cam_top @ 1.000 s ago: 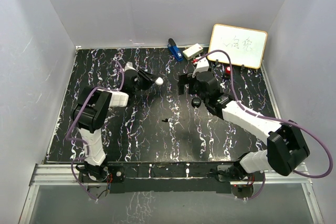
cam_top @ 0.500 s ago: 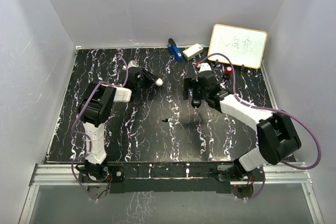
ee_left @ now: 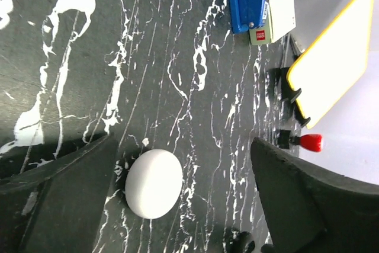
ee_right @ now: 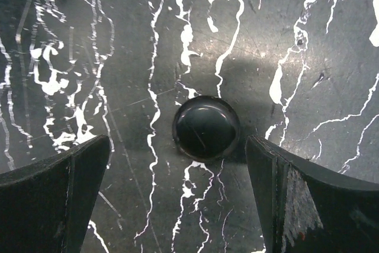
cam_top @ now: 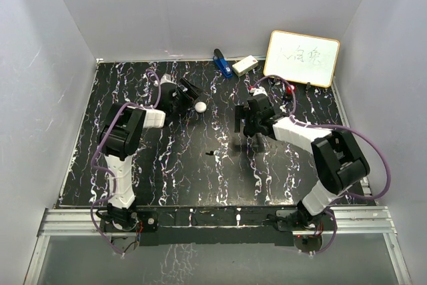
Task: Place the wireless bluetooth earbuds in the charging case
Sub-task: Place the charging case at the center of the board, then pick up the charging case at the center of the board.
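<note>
Left gripper [ee_left: 180, 176] has let go; charging case [ee_left: 154, 183] lies between its spread fingers. Right gripper [ee_right: 177, 161] gapes around black knob [ee_right: 206, 127].

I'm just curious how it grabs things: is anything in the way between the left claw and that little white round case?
Nothing visible. The left gripper has its jaws open on either side of the charging case, which lies on the bare marbled table, nearer one side, with nothing between them.

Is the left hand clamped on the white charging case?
No, the charging case lies on the table between the left hand's spread fingers, well clear of one of them.
</note>
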